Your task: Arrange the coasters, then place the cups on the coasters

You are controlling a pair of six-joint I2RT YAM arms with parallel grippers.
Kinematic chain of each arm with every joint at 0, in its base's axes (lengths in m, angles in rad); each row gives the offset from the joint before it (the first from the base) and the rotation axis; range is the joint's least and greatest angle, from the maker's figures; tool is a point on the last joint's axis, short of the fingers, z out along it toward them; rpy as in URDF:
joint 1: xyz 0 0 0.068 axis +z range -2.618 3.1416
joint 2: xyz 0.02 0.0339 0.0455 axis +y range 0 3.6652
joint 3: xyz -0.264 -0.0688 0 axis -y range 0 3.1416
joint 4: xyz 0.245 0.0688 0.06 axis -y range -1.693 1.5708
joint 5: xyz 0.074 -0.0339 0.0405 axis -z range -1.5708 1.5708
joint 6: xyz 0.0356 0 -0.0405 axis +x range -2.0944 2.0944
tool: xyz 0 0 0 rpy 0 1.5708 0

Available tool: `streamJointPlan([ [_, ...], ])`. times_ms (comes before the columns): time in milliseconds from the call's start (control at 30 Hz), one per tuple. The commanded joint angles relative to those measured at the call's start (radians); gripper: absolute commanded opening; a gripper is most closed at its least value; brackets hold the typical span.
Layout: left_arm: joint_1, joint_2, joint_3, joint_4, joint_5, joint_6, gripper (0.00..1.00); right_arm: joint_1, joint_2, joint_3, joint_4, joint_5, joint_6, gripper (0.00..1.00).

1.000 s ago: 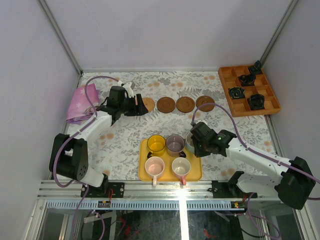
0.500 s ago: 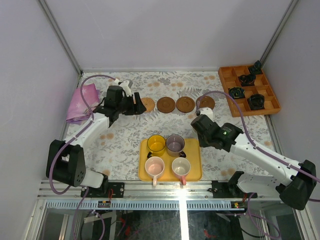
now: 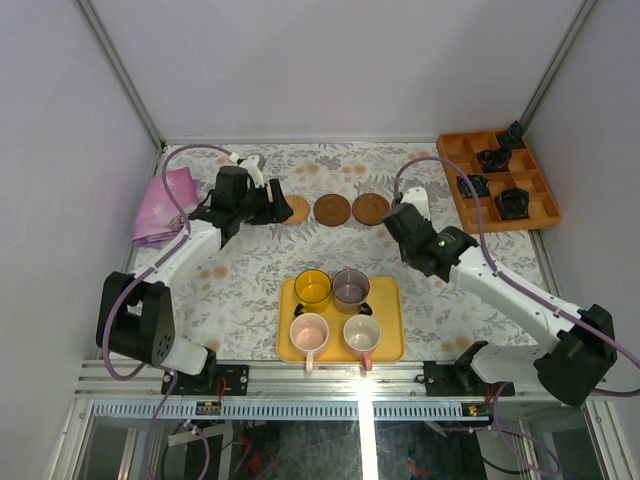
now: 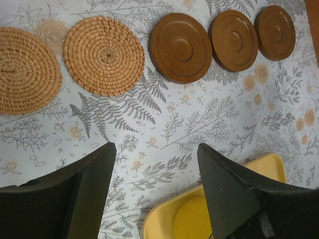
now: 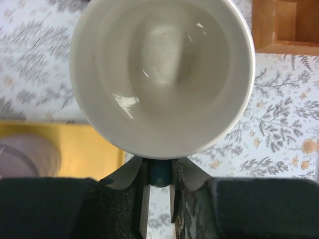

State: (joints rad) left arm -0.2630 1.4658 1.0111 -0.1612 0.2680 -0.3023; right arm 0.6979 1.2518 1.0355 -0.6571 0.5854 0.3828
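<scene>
The white-lined cup (image 5: 162, 74) is hanging by its handle between the narrowly pinching fingers of the right gripper (image 5: 159, 181), near the row's right end, probably meant for the far brown coaster (image 4: 274, 26). The left gripper (image 4: 154, 149) is hovering spread and empty-handed above the row of coasters (image 4: 180, 47). Four other cups (image 3: 312, 287) are waiting in the yellow tray (image 3: 392, 348).

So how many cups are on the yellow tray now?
4: yellow cup back left, purple-grey cup back right, pink cup front left, second pink cup front right. The right gripper holds a fifth cup elsewhere.
</scene>
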Motion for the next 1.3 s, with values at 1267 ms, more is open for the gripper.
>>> streamJointPlan([
  [1267, 0.067, 0.408, 0.335, 0.113, -0.040, -0.090, 0.67, -0.492, 0.583, 0.420, 0.312, -0.494, -0.167, 0.00],
])
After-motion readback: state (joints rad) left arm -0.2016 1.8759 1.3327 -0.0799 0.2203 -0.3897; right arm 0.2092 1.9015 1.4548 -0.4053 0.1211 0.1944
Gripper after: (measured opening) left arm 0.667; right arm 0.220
